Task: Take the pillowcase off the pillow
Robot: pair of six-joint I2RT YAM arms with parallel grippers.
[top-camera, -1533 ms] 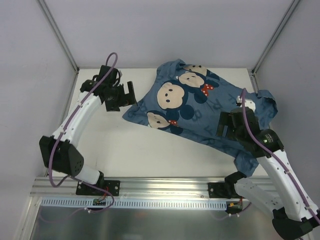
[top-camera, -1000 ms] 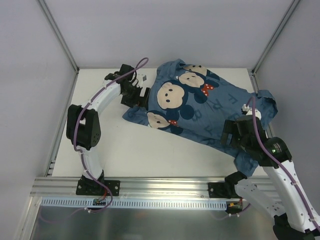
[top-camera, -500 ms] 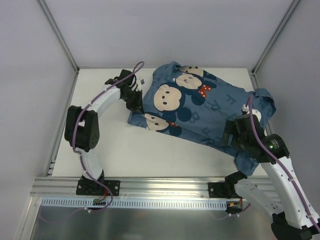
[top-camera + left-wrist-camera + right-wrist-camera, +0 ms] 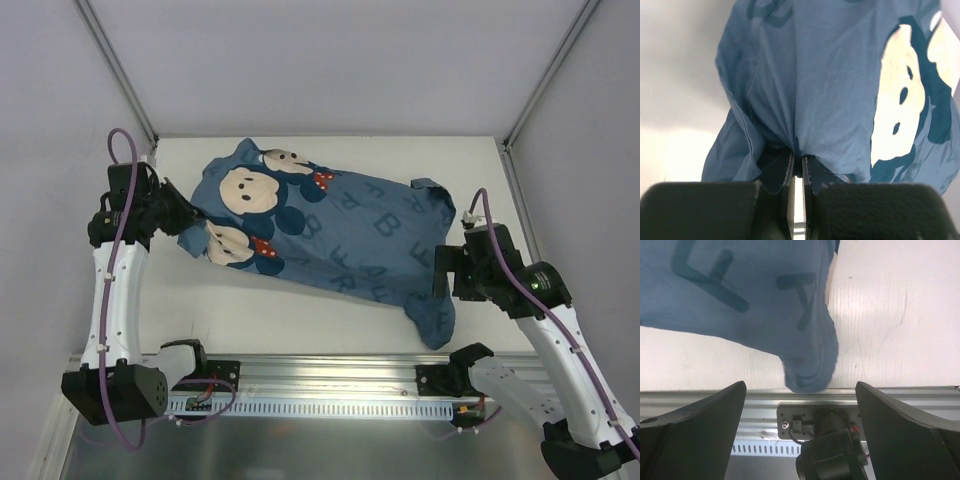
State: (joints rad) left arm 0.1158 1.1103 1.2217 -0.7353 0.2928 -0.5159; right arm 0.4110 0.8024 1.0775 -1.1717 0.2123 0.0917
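Observation:
The blue pillowcase [image 4: 340, 240] with mouse faces and letters lies stretched slantwise across the table, from the far left to the near right. My left gripper [image 4: 186, 218] is shut on its bunched left edge. In the left wrist view the jaws [image 4: 799, 161] pinch a fold of the pillowcase [image 4: 830, 75]. My right gripper [image 4: 441, 272] hovers open beside the cloth's right end. In the right wrist view its jaws [image 4: 800, 386] stand wide apart, with a drooping corner of the pillowcase [image 4: 750, 290] just ahead of them. The pillow is hidden.
The white table [image 4: 300, 310] ends at a metal rail [image 4: 330, 375] along the near edge. The right arm's base mount [image 4: 825, 422] sits on that rail, just below the hanging corner. Slanted frame posts [image 4: 118, 70] and grey walls close the sides and back.
My left gripper went to the cloth's left edge, shut on it and swung back to the left, dragging the pillowcase leftward and stretching it. The right gripper stayed open, barely shifting.

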